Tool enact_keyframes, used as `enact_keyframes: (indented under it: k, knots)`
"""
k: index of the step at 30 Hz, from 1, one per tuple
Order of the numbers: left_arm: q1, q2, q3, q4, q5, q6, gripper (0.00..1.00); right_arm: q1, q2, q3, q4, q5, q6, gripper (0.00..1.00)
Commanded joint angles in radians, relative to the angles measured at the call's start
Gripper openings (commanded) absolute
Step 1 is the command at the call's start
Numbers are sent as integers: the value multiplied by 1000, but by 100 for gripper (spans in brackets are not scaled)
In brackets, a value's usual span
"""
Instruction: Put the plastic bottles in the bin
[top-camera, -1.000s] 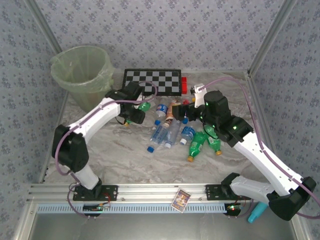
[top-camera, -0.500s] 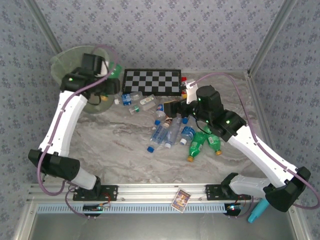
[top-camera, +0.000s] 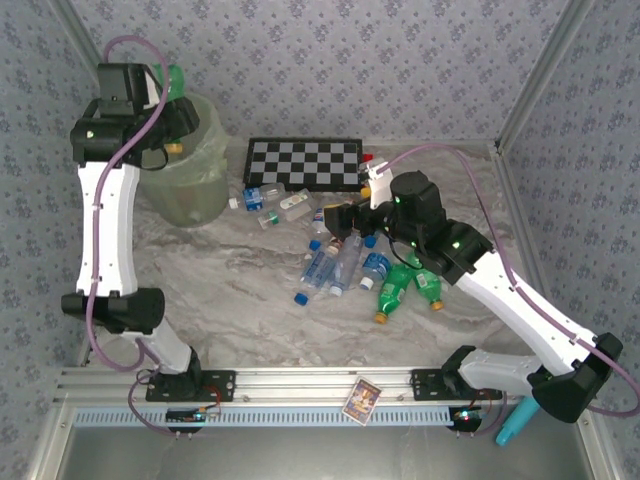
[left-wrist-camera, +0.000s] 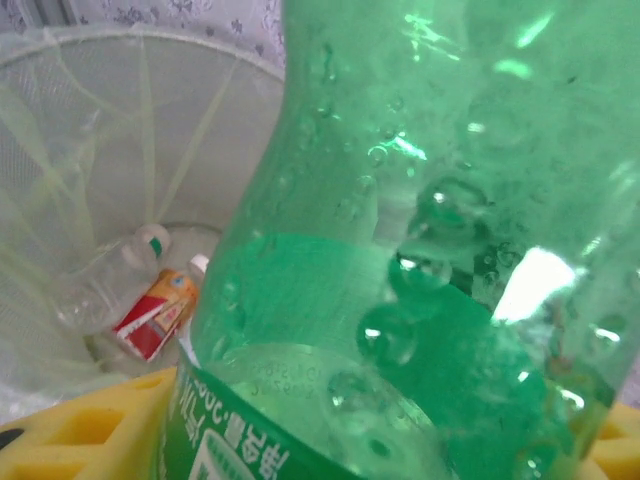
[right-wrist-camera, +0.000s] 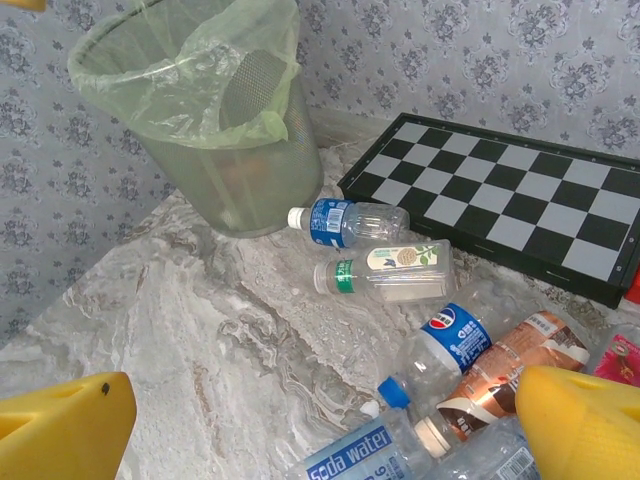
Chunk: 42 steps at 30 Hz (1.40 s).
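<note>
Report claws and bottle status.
Left claw shut on green plastic bottle above round pale green lined bin. Right claw open over scattered clear plastic bottles. Drop path unobstructed.

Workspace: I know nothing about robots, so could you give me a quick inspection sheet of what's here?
Surface: marbled table.
Job's things: green bottle held over the bin; at least two bottles inside it; bottle pile mid-table.
Clutter: checkerboard at the back; turquoise tool and card near the front rail.
Grippers: left gripper shut on the green bottle; right gripper open over the pile.
Cables: purple cables loop along both arms.
Surroundings: patterned walls, metal frame.
</note>
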Motion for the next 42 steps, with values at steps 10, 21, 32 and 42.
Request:
enact_keyframes:
  k: [10, 21, 32, 42]
  knots:
    - [53, 207, 150, -38, -97, -12, 63, 4, -44, 24, -31, 59, -41, 99]
    - [65, 262, 166, -39, -65, -3, 71, -5, -32, 25, -36, 57, -43, 99]
    - [61, 215, 134, -37, -34, -31, 100, -11, 6, 33, -18, 43, -35, 99]
    - [-22, 120, 36, -38, -55, -31, 100, -18, 52, 35, 17, 33, 9, 99]
